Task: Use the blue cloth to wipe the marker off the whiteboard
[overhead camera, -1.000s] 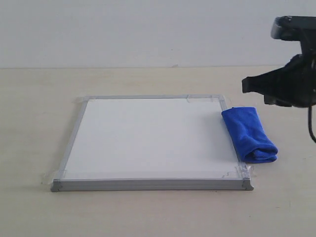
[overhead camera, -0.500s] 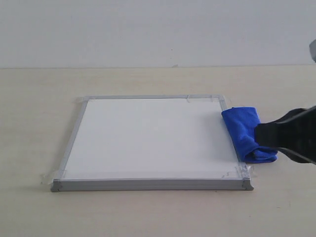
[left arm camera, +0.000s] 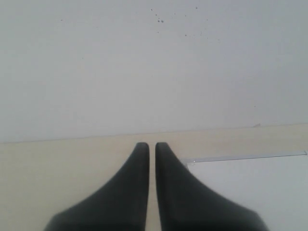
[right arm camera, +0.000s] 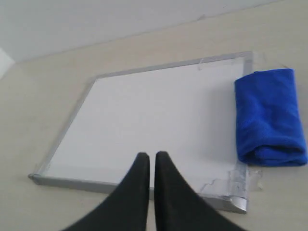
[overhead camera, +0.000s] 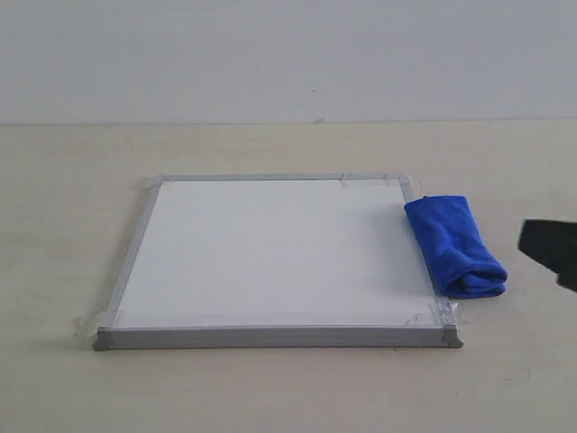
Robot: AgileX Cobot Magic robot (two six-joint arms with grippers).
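The whiteboard lies flat on the table, silver-framed, with clear tape at its corners. Its white face shows no marker line in any view. The blue cloth lies folded against the board's right edge, partly over the frame, and nothing touches it. My right gripper is shut and empty, held high to the right of the board, with the cloth off to one side. Only a dark part of the right arm shows at the exterior view's right edge. My left gripper is shut and empty, held high and away from the board.
A beige tabletop surrounds the board, and a pale wall stands behind it. Crinkled clear tape sticks out at the front corner by the cloth.
The right arm has pulled back toward the right edge of the exterior view, leaving only a dark sliver there. The cloth and board have not moved.
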